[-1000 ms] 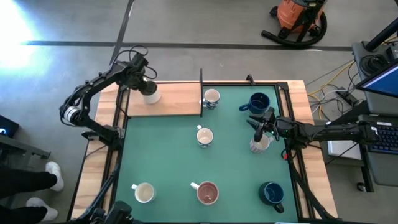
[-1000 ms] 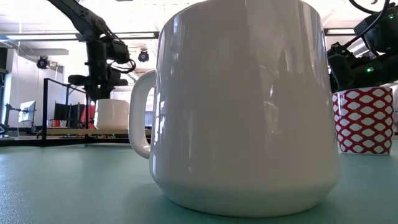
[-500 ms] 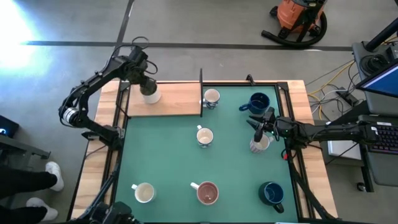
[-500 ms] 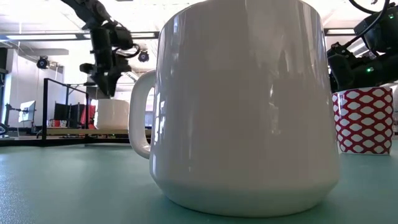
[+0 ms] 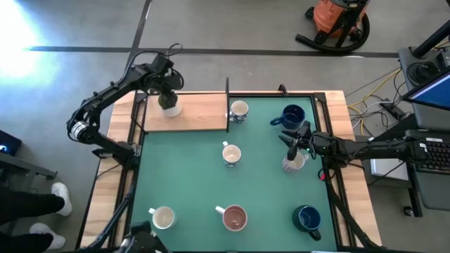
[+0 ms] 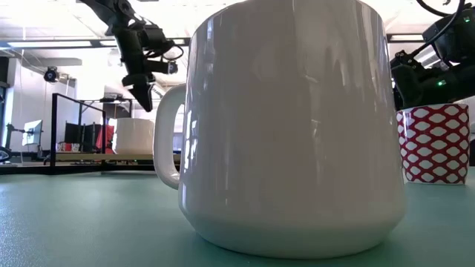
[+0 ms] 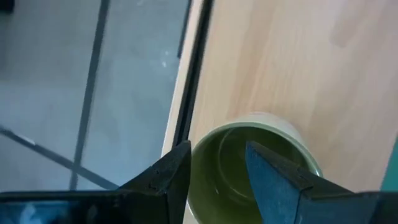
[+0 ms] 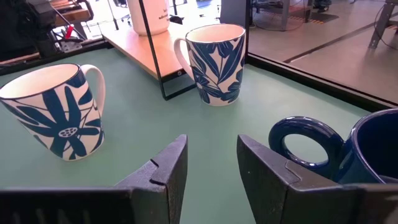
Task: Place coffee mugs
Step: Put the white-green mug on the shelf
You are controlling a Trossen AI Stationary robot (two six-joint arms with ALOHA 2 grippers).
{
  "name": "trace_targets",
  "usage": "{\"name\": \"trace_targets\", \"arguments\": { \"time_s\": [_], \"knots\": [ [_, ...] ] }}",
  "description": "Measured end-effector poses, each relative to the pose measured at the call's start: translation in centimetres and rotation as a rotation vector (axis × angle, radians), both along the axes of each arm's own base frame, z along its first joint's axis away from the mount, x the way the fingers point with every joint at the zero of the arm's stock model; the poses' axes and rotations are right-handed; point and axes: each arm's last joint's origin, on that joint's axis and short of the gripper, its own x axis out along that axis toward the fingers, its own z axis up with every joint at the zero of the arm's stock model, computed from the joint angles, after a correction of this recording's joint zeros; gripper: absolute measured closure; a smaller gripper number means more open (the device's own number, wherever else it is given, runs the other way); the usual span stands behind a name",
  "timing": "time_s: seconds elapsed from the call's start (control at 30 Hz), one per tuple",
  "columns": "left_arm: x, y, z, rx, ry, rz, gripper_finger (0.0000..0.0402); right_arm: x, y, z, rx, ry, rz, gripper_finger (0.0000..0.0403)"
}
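Note:
A cream mug with an olive-green inside [image 7: 249, 163] stands upright on its base on the wooden board [image 5: 200, 116] at the table's far left. My left gripper [image 7: 217, 169] hovers open just above its rim; the low view shows the fingertips [image 6: 145, 100] clear of the mug [image 6: 133, 137]. My right gripper [image 5: 288, 143] waits open at the table's right, above a red-and-white patterned mug [image 5: 294, 163]. Ahead of it stand two white mugs with blue flowers [image 8: 53, 112] [image 8: 217, 62] and a navy mug [image 8: 348, 152].
On the green mat [image 5: 190, 176] stand more mugs: a white one [image 5: 163, 218] near left, a pinkish-red-inside one [image 5: 234, 218] near middle, a navy one [image 5: 307, 218] near right. A thin black upright frame [image 5: 228, 105] borders the board's right end.
My left gripper has let go of the olive-green-inside mug, risen off it and rolled about its own axis, drifting slightly toward the table's far right. The mug stays upright on the wooden board.

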Motion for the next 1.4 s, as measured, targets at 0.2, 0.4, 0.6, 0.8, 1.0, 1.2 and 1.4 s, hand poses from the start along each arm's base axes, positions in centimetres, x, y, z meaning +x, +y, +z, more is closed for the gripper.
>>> {"name": "trace_targets", "arguments": {
  "time_s": [0.2, 0.4, 0.6, 0.8, 1.0, 1.2, 1.4],
  "knots": [
    [0.4, 0.6, -1.2, -0.035, 0.035, -0.008, 0.0265, 0.0, 0.0, 0.0, -0.001, 0.000, 0.000, 0.0275],
    [0.9, 1.4, -2.6, -0.070, 0.075, 0.032, 0.0268, 0.0, 0.0, 0.0, -0.001, 0.001, 0.000, 0.0275],
    [1.4, 2.2, -3.1, -0.057, 0.089, 0.044, 0.0272, 0.0, 0.0, 0.0, 0.000, 0.000, 0.000, 0.0275],
    [2.0, 3.0, -3.7, -0.033, 0.076, 0.044, 0.0272, 0.0, 0.0, 0.0, -0.001, 0.000, 0.000, 0.0275],
    [1.4, 2.2, -3.2, -0.076, 0.075, 0.085, 0.0272, 0.0, 0.0, 0.0, -0.001, 0.000, 0.000, 0.0275],
    [0.8, 1.3, -2.6, -0.099, 0.080, 0.095, 0.0272, 0.0, 0.0, 0.0, 0.000, 0.000, 0.000, 0.0275],
    [0.8, 1.3, -2.1, -0.058, 0.079, 0.039, 0.0272, 0.0, 0.0, 0.0, 0.000, 0.000, 0.000, 0.0275]
  ]
}}
